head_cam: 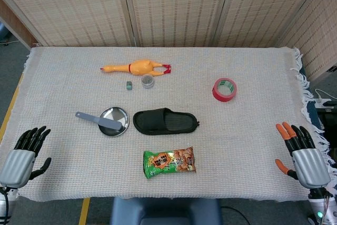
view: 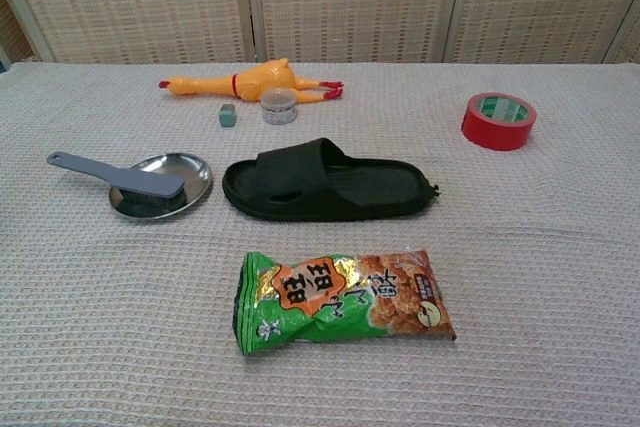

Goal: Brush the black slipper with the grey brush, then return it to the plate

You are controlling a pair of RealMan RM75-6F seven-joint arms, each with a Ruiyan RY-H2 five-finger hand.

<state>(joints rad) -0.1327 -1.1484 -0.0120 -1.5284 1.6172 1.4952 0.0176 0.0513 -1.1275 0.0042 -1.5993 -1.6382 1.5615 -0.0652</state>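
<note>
The black slipper (head_cam: 166, 121) (view: 325, 185) lies flat at the table's middle, toe end pointing left. Just left of it a small silver plate (head_cam: 120, 114) (view: 195, 168) holds the grey brush (head_cam: 100, 120) (view: 122, 176), whose handle sticks out to the left over the plate's rim. My left hand (head_cam: 23, 154) hovers at the front left corner, fingers apart and empty. My right hand (head_cam: 300, 151) is at the front right corner, fingers spread and empty. Both hands are far from the brush and slipper. The chest view shows neither hand.
A green snack bag (head_cam: 169, 162) (view: 340, 300) lies in front of the slipper. A rubber chicken (head_cam: 136, 67) (view: 250, 79), a small tin (head_cam: 147, 81) (view: 279, 106) and a tiny green block (head_cam: 129, 85) (view: 227, 115) sit behind. A red tape roll (head_cam: 225, 89) (view: 498, 120) is at the back right.
</note>
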